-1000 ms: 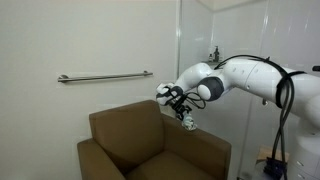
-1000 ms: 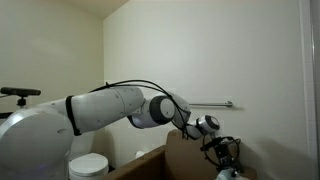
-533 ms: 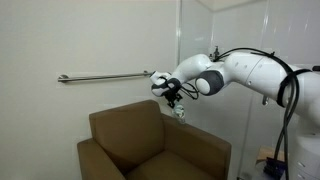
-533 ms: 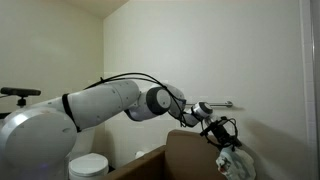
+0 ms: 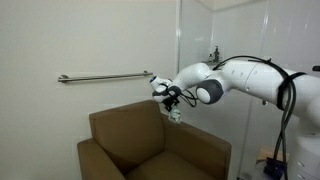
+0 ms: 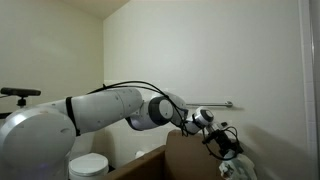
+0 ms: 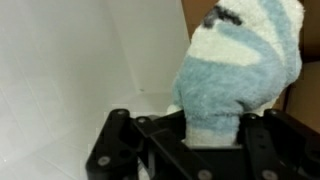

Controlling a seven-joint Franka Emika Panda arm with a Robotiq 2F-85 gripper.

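In an exterior view, the arm comes in from the right and ends at the gripper (image 5: 172, 98), which sits above the right back corner of a brown armchair (image 5: 125, 135). A small pale fluffy cloth (image 5: 176, 114) hangs from the gripper, its long axis close to upright and its free end pointing down toward the chair's right arm without touching it. A metal rail (image 5: 100, 77) runs level along the wall to the left, with its right end just beside the gripper. At this size I cannot tell how wide the jaws stand.

In an exterior view from the opposite side, the gripper (image 6: 222, 143) is near the lower right, just below the rail (image 6: 218, 104) and above the armchair (image 6: 190, 160). The fluffy cloth (image 6: 238, 168) droops below and to the right of it, its lower end running down to the picture's bottom edge. A white toilet (image 6: 88, 165) stands at the lower left, well apart.

In the wrist view, the gripper (image 7: 212, 138) has its two black fingers (image 7: 165, 135) closed in on the narrow lower end of the fluffy cloth (image 7: 238, 65), pinching it between them. The cloth is banded pale blue and white, with a dark mark at its far end. Its long axis runs from the jaws away from the camera, leaning a little to the right, with white wall on the left and brown chair on the right.
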